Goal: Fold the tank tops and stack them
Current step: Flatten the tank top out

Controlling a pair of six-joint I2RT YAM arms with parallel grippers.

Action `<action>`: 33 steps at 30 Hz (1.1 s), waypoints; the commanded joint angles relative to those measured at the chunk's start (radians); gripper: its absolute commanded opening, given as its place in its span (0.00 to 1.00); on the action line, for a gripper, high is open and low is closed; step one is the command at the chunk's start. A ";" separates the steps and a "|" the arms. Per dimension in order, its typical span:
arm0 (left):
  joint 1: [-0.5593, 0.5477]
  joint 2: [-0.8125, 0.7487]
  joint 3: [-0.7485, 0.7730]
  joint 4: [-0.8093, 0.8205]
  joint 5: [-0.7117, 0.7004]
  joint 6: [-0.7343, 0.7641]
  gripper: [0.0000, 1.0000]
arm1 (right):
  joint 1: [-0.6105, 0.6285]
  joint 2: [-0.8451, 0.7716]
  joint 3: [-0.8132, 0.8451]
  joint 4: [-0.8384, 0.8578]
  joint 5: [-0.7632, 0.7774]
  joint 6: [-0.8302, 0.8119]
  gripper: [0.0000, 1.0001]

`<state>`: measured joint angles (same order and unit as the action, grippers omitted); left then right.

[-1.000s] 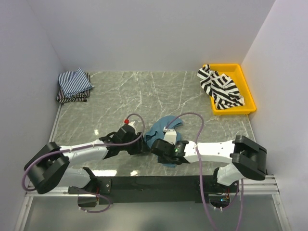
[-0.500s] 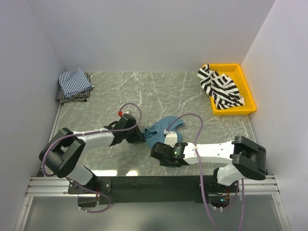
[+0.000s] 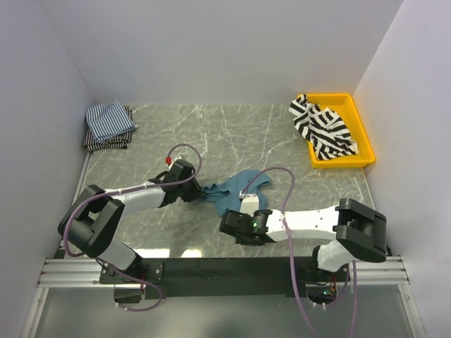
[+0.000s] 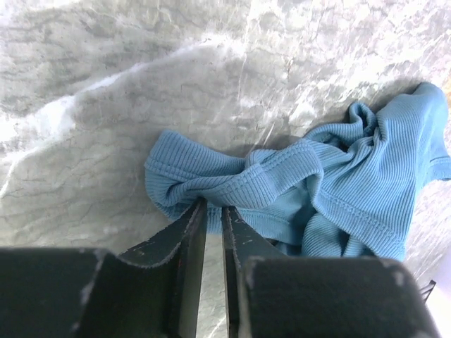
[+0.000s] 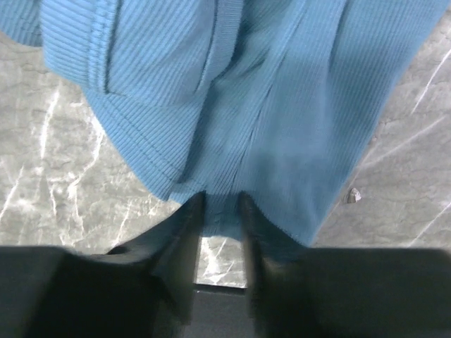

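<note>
Left hand (image 4: 215, 208) and right hand (image 5: 220, 201) pinch teal top (image 4: 338, 176), yellow tray (image 3: 328, 97) well apart.

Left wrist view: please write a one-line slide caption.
Left gripper pinches a fold of the crumpled teal-blue tank top on the marble table.

White arms (image 3: 310, 222), black joints (image 3: 358, 231), purple cables (image 3: 280, 169)

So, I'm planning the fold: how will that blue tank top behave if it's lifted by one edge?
Probably floppy: the blue tank top lies bunched in soft ribbed folds, so it should sag between grip points. Likely light, as thin knit. Not slippery, I'd guess; the ribs should give the left gripper purchase.
</note>
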<state>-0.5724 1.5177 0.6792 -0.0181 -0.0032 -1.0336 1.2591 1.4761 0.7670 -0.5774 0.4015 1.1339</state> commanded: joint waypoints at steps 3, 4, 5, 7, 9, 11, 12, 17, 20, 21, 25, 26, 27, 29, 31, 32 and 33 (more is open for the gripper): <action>0.042 -0.016 0.033 -0.002 -0.024 0.012 0.19 | 0.003 0.007 0.019 0.016 0.022 0.009 0.25; 0.061 -0.016 0.036 -0.003 -0.020 0.012 0.18 | 0.003 0.000 0.014 0.013 0.020 0.010 0.17; 0.071 -0.016 0.039 -0.003 -0.020 0.010 0.18 | 0.003 -0.008 0.008 0.007 0.022 0.012 0.13; 0.097 -0.024 0.039 -0.003 -0.020 0.006 0.16 | 0.000 -0.048 0.011 -0.044 0.043 0.021 0.03; 0.112 -0.036 0.037 0.001 -0.021 -0.003 0.15 | -0.003 -0.118 0.023 -0.119 0.084 0.033 0.00; 0.129 -0.043 0.042 -0.006 -0.040 -0.011 0.09 | -0.006 -0.213 0.031 -0.176 0.115 0.053 0.00; 0.143 -0.048 0.043 -0.011 -0.049 -0.016 0.01 | -0.019 -0.250 0.035 -0.230 0.146 0.058 0.00; 0.195 -0.053 0.051 -0.005 -0.057 -0.034 0.01 | -0.082 -0.526 0.040 -0.360 0.206 0.076 0.00; 0.233 -0.045 0.069 -0.005 -0.055 -0.036 0.01 | -0.141 -0.658 0.055 -0.426 0.241 0.073 0.00; 0.249 -0.044 0.072 -0.006 -0.054 -0.037 0.01 | -0.159 -0.687 0.058 -0.455 0.250 0.070 0.00; 0.279 -0.042 0.089 -0.017 -0.072 -0.048 0.01 | -0.231 -0.799 0.104 -0.515 0.304 0.046 0.00; 0.287 -0.042 0.092 -0.019 -0.073 -0.048 0.01 | -0.262 -0.836 0.138 -0.524 0.339 0.038 0.00; 0.301 -0.040 0.097 -0.020 -0.076 -0.051 0.01 | -0.273 -0.852 0.153 -0.516 0.350 0.021 0.00; 0.316 -0.034 0.111 -0.023 -0.080 -0.057 0.01 | -0.315 -0.867 0.187 -0.493 0.373 -0.037 0.00; 0.333 -0.028 0.132 -0.026 -0.083 -0.062 0.01 | -0.342 -0.849 0.207 -0.484 0.373 -0.089 0.00; 0.338 -0.021 0.143 -0.028 -0.087 -0.060 0.01 | -0.351 -0.840 0.222 -0.470 0.372 -0.106 0.00; 0.344 -0.016 0.164 -0.028 -0.092 -0.059 0.01 | -0.362 -0.829 0.229 -0.464 0.369 -0.118 0.00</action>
<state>-0.2501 1.4971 0.7662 -0.0517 -0.0559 -1.0836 0.9245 0.6186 0.9520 -1.0496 0.6964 1.0870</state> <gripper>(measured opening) 0.013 0.016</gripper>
